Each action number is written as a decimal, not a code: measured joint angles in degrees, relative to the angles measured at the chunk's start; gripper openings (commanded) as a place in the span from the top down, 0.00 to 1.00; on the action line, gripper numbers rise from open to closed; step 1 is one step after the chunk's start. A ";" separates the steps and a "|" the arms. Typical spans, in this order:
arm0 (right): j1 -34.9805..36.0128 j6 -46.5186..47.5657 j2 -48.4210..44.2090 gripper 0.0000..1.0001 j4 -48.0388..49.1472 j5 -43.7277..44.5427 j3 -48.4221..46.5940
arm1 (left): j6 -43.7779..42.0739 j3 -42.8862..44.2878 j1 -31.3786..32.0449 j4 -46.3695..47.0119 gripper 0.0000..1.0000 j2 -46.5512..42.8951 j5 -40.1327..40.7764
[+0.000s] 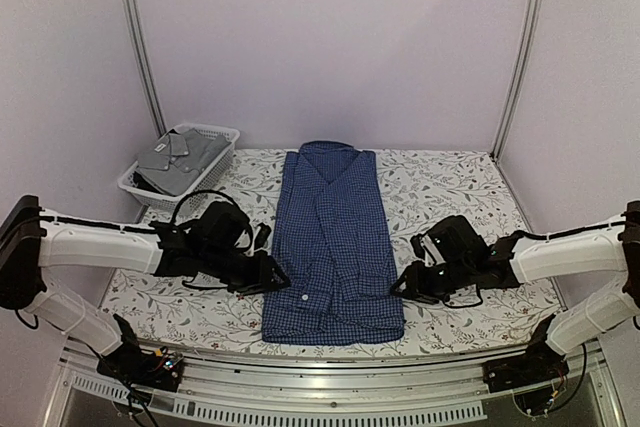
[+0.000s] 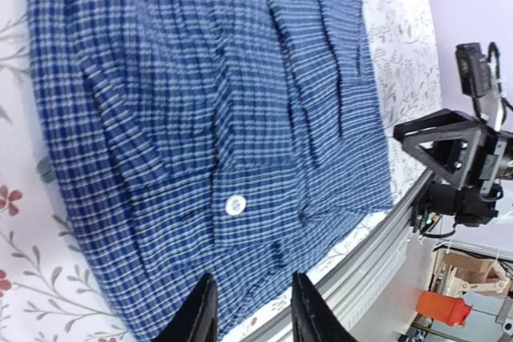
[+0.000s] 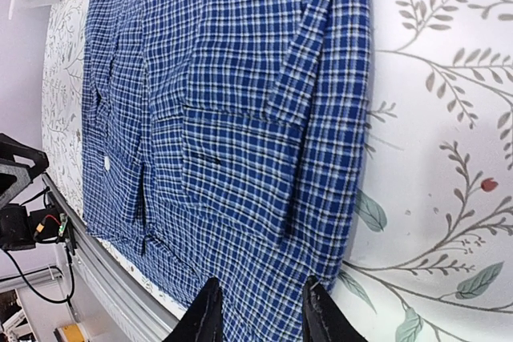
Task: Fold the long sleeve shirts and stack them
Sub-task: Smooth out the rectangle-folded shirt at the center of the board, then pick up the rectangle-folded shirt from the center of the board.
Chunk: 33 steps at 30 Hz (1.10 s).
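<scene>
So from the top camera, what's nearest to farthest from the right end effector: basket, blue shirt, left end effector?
1. Blue shirt, beside the right end effector.
2. Left end effector, across the shirt.
3. Basket, back left corner.

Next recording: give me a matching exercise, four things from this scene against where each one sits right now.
1. dark blue checked button-up shirt
2. plain grey collared shirt
3. white slotted plastic basket
4. right pincer

A. inside the basket
B. open, at the blue shirt's right edge near the hem
C. at the far-left corner of the floral table
D. flat along the table's middle

Pairs: 1-D, 2-A, 3-C, 4-B
</scene>
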<state>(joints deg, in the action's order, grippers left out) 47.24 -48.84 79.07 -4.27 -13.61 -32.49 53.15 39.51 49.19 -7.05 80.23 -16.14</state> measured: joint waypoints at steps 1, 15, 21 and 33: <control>0.00 -0.11 -0.59 0.62 -0.46 0.15 0.42 | 0.00 -1.01 -0.31 -0.46 0.66 -0.42 0.24; -4.04 0.22 0.72 0.46 5.03 -2.47 3.32 | -3.45 -6.73 -7.34 -0.15 0.53 -0.48 -2.78; -4.52 0.17 4.55 0.47 9.49 -4.85 3.85 | -5.35 -6.73 -8.15 1.40 0.52 4.15 -5.46; -4.57 -0.72 7.30 0.61 16.87 -7.21 5.49 | -5.95 -5.57 -7.74 5.55 0.62 8.83 -9.90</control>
<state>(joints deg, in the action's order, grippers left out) 42.68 -49.56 86.37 12.60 -20.82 -27.00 47.20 33.93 41.45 -1.50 89.06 -26.04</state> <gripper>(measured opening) 0.424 0.413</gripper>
